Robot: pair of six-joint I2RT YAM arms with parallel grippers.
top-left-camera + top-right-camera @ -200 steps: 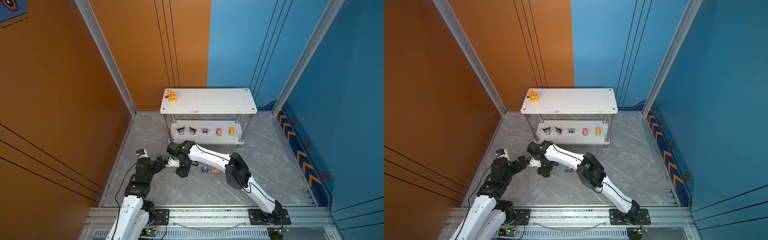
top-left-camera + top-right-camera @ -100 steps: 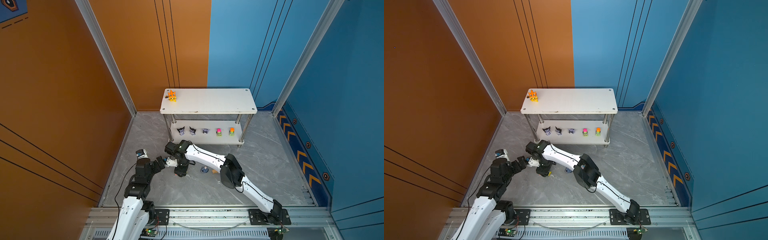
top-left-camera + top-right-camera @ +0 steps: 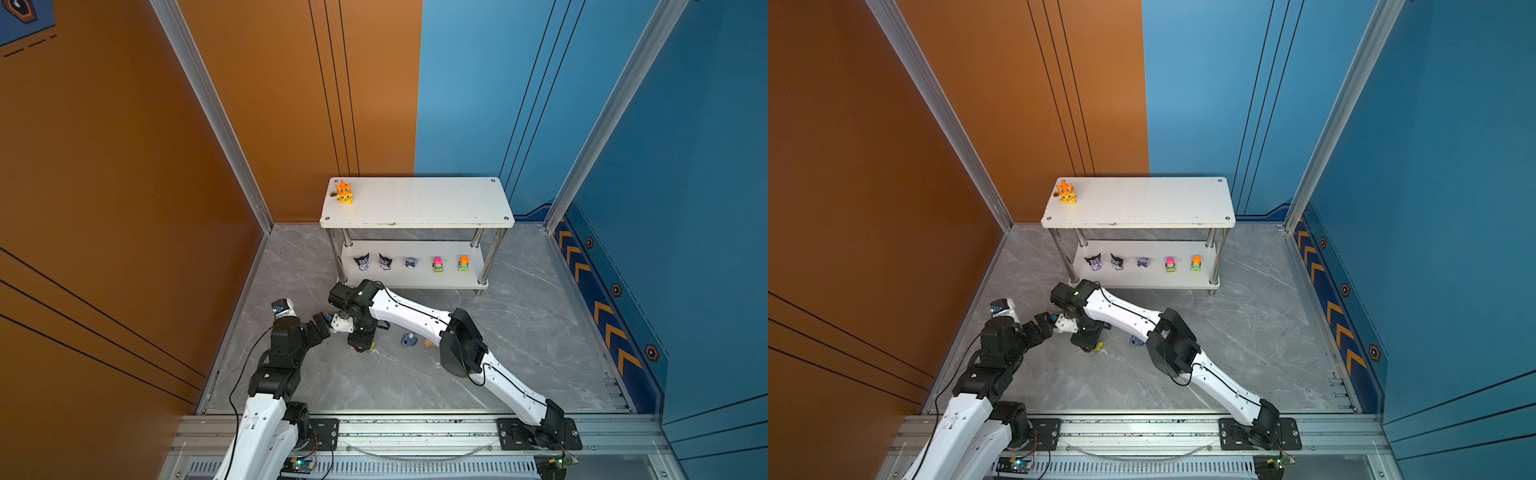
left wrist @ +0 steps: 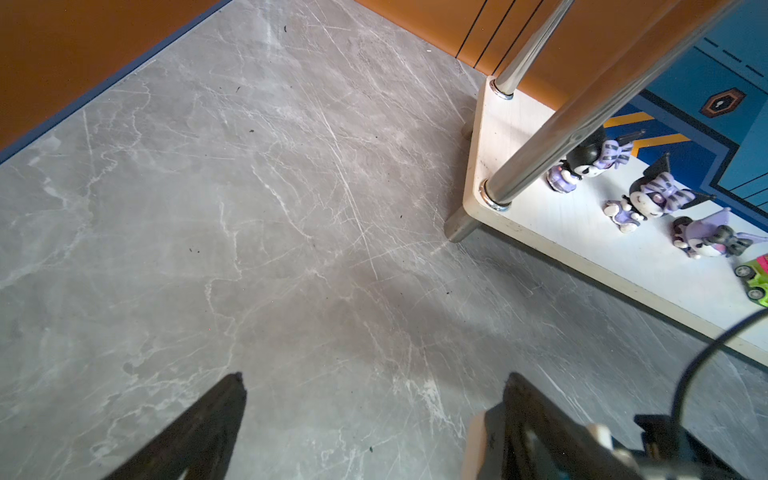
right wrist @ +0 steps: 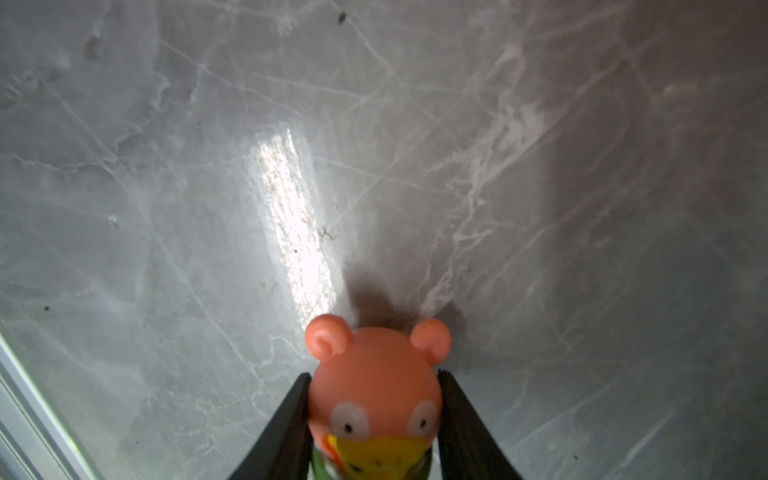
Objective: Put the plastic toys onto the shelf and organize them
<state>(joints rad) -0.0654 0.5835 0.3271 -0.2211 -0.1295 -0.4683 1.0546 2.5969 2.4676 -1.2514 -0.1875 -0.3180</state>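
Six toys (image 3: 437,264) on shelf (image 3: 415,203). Right gripper (image 3: 362,347) clamps bear (image 5: 374,386) on floor (image 3: 519,332); blue toy (image 3: 409,340) at its 3 o'clock. Left gripper (image 4: 376,378) apart, empty.

A grey marble-patterned floor (image 3: 519,332) meets orange walls (image 3: 124,166) at its left edge and blue walls (image 3: 685,166) at its right, with silver posts (image 3: 210,112) in the far corners. Orange chevrons (image 3: 603,309) line the right wall's base.
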